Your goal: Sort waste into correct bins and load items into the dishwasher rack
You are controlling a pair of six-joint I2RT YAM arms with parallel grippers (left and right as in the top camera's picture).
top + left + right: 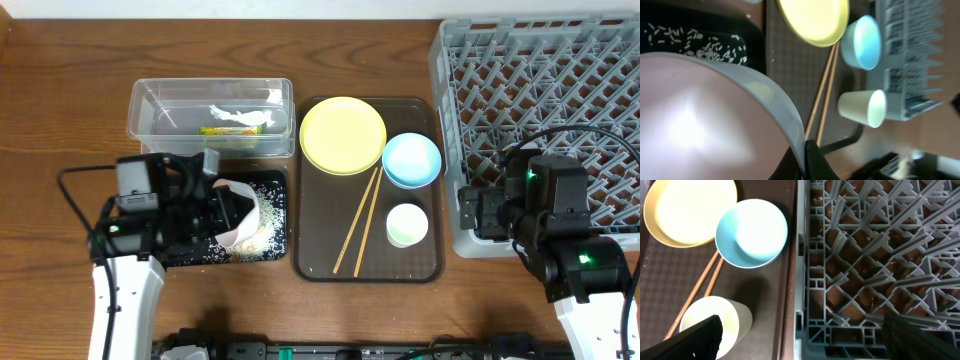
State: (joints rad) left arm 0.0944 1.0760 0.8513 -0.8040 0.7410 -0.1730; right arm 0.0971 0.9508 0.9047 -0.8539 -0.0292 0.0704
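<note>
Gripping pink-sided bowl [242,203] rim, left hand [219,211] over black tub [276,222].

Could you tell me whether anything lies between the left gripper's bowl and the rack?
The tray with plate, blue bowl, cup and chopsticks separates the pinkish bowl from the rack, with the right gripper at its tray-side wall.

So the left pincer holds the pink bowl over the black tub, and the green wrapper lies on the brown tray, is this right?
Not quite. The overhead view shows the green wrapper lying in the clear tub, not on the brown tray. The rest holds: the left pincer holds the pink bowl over the black tub.
</note>
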